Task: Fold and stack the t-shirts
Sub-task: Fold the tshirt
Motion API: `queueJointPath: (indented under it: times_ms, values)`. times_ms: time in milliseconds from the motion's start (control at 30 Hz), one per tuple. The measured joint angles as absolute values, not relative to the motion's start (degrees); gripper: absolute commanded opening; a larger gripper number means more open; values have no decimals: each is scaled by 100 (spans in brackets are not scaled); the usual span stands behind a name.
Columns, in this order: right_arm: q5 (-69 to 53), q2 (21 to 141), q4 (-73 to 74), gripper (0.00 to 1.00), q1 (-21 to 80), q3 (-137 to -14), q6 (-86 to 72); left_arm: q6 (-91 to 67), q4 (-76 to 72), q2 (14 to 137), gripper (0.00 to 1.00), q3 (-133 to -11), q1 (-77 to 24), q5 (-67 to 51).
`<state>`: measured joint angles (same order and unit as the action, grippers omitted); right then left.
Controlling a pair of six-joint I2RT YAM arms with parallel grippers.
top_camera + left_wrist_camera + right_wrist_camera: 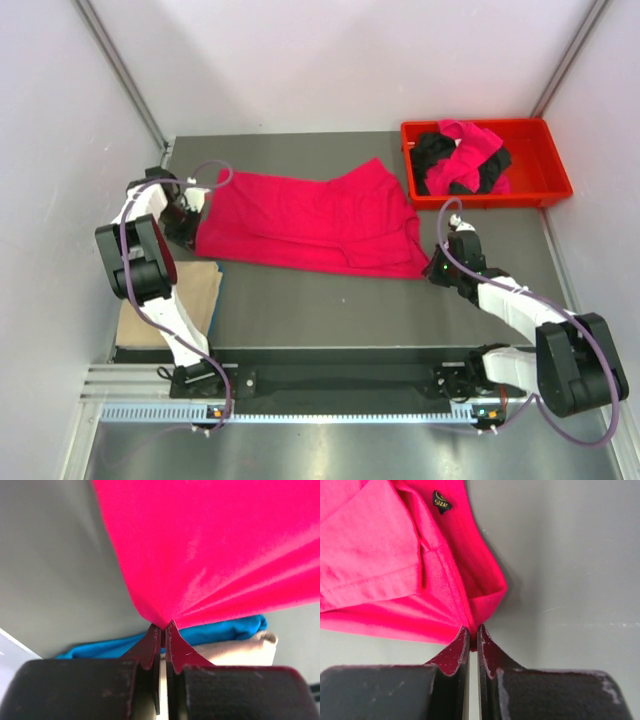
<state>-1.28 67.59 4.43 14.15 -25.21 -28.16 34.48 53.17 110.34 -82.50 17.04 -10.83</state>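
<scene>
The pink shirt [310,220] lies spread across the middle of the counter [330,300], partly doubled over itself, with a sleeve fold showing near its lower right. The left pincer [190,222] is closed tight on the shirt's left edge, and cloth fans out from its tips in the left wrist view. The right pincer [432,268] is likewise pinched shut on the lower right corner, at the shoulder; a small tag [440,502] shows further up.

At lower left a folded tan shirt [175,295] sits with a blue cloth [225,630] against it. The red tray [555,185] at upper right holds a black shirt [435,160] tangled with a second pink shirt [470,140].

The shirt looks light, limp and slack: it will sag and drag between the two grips, not hold a shape. Holding it at hems and corners, as now, seems best, since seams give the tips more to bite. Lifted unevenly, the loose layers could slide apart.
</scene>
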Motion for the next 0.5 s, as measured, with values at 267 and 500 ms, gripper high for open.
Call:
queueJointPath:
  times_ms: [267,500]
  values:
    - [-276,6842,572,0,1415,-2519,-2808,3745,5367,11032,1,-7743,1680,-862]
    - [-309,6532,934,3,1415,-2458,-2856,3747,5295,11030,43,-7717,1678,-888]
